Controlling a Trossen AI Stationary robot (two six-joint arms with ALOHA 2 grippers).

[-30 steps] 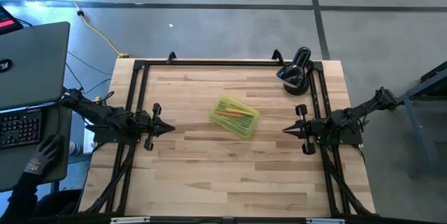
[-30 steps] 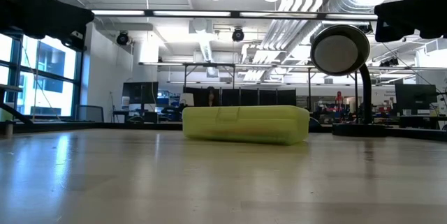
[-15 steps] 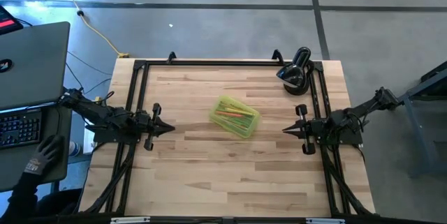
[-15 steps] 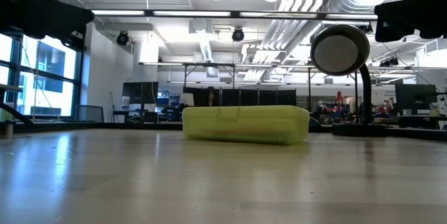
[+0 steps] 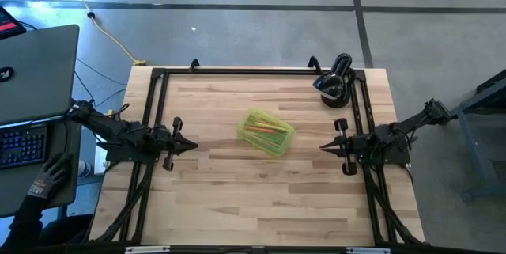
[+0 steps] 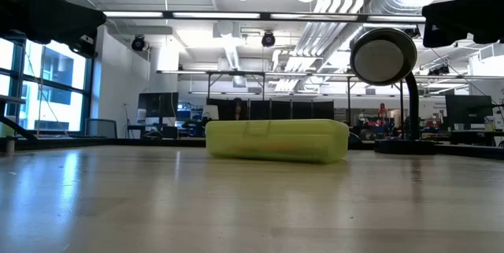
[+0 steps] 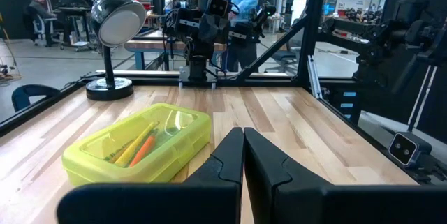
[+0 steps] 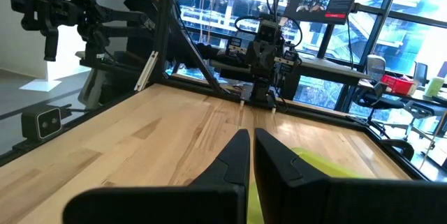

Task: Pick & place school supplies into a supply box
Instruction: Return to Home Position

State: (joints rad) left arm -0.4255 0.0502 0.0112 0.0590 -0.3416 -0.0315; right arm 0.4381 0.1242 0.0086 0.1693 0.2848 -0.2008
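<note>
Left gripper (image 5: 192, 145) is hovering over the left side of the bench (image 5: 237, 199), its two fingers pressed together and holding nothing. Right gripper (image 5: 322, 147) is hovering over the right side, facing it, fingers likewise pressed together and empty. Between them, well apart from both, the supply box (image 5: 266, 133) is lying flat near the middle of the bench, turned at a slant, with its lid down. Orange and yellow pencils (image 5: 265, 129) are showing through the translucent yellow-green lid. A black desk lamp (image 5: 332, 82) is standing at the far right corner. Off the bench to the left, an open laptop (image 5: 35, 72) is sitting on a side surface, and a person's gloved hand (image 5: 51, 176) is resting by its keyboard.
</note>
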